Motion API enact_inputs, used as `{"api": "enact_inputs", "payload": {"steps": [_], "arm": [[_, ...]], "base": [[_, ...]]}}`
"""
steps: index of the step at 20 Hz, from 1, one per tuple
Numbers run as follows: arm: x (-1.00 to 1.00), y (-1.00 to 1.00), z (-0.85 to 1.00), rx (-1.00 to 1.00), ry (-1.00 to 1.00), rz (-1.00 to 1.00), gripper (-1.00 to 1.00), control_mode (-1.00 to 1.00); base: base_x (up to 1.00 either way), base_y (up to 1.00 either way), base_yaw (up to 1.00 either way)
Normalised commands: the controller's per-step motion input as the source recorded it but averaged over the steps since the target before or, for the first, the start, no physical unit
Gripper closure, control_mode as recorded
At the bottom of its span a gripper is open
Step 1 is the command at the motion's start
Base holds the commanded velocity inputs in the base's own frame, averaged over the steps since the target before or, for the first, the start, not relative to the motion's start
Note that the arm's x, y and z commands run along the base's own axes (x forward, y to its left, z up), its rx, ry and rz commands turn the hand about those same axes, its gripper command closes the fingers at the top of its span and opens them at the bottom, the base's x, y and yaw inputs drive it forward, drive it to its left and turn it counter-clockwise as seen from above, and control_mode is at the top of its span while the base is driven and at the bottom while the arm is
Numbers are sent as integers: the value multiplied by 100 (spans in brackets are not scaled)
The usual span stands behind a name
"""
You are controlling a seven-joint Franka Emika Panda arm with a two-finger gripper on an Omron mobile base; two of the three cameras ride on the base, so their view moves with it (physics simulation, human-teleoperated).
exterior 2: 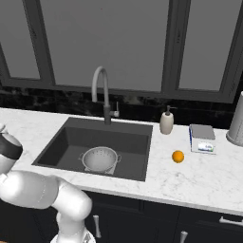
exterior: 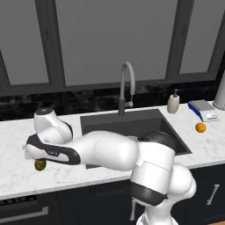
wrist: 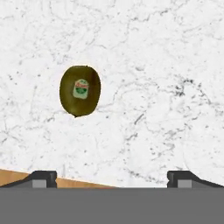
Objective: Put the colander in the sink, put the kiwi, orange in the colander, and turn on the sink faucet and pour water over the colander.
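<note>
The two-finger gripper is hovering with jaws spread wide above the small olive-brown oval kiwi, which is lying on the white marble counter. The fruit sits off-centre, so the hand should be centring over it before descending.

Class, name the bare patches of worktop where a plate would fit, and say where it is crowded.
Free: marble between the sink and the orange, and the front strip below the orange. Crowded: the back right corner, with the soap dispenser and box, and left of the sink, around the kiwi.
</note>
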Motion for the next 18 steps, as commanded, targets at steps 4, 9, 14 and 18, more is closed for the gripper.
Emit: {"api": "enact_inputs", "payload": {"steps": [4, 9, 14, 18], "arm": [[26, 41, -20, -2, 0, -18, -100, -100], [24, 25, -28, -1, 0, -16, -100, -100], [37, 10, -39, -1, 3, -11, -100, -100], [14, 6, -34, 0, 0, -6, -100, -100]], "base": [[0, 0, 0], [0, 0, 0], [0, 0, 0], [0, 0, 0]]}}
